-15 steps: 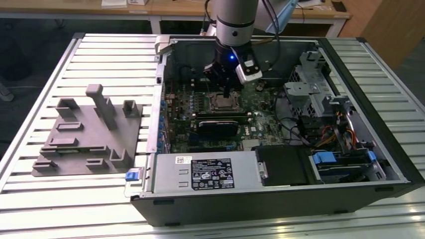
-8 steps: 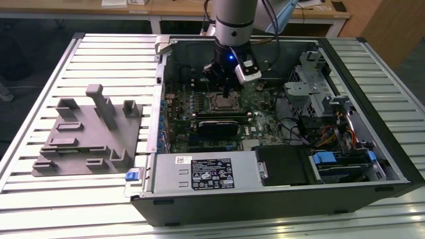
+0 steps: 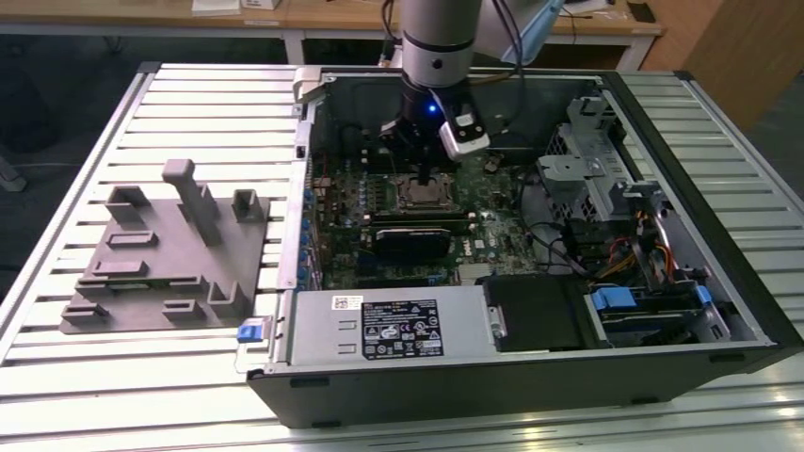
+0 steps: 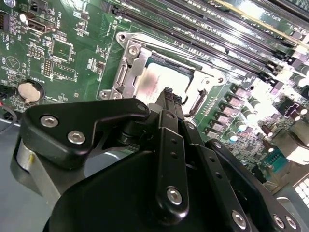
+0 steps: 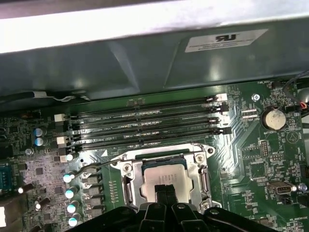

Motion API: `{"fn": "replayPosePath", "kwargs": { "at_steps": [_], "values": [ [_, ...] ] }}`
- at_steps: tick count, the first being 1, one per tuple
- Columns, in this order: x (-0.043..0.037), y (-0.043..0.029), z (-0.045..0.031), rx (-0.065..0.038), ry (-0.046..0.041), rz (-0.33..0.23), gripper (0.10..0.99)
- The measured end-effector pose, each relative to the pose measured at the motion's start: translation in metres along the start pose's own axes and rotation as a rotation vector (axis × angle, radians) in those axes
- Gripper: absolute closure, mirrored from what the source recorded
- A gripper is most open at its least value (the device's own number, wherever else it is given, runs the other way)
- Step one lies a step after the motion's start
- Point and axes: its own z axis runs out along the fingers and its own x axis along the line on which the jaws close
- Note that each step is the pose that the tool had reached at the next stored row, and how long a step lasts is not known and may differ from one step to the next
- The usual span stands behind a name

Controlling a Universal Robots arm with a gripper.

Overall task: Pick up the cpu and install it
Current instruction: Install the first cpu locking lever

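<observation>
The cpu (image 5: 163, 174) lies flat in the metal socket frame (image 5: 126, 181) on the green motherboard, its silver top showing in both wrist views (image 4: 153, 79). In the exterior view the cpu (image 3: 420, 195) sits in the middle of the open computer case. My gripper (image 5: 166, 190) hangs straight over it, its two black fingers pressed together with nothing between them. The fingertips (image 4: 169, 95) stand at the cpu's top face; whether they touch it I cannot tell. In the exterior view the gripper (image 3: 425, 179) points down from the arm's wrist.
Memory slots (image 5: 145, 123) run beside the socket, a black heatsink block (image 3: 409, 240) beyond them. The case wall (image 3: 301, 188), power supply (image 3: 390, 325) and drive cage (image 3: 590, 151) hem in the board. A grey plastic fixture (image 3: 164, 254) stands at the exterior view's left.
</observation>
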Motion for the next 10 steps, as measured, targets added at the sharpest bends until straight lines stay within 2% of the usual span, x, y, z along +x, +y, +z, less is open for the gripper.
{"fn": "replayPosePath", "kwargs": {
  "at_steps": [10],
  "values": [
    [0.0135,-0.002,-0.0003,0.0,0.0001,0.0,0.98]
  ]
}}
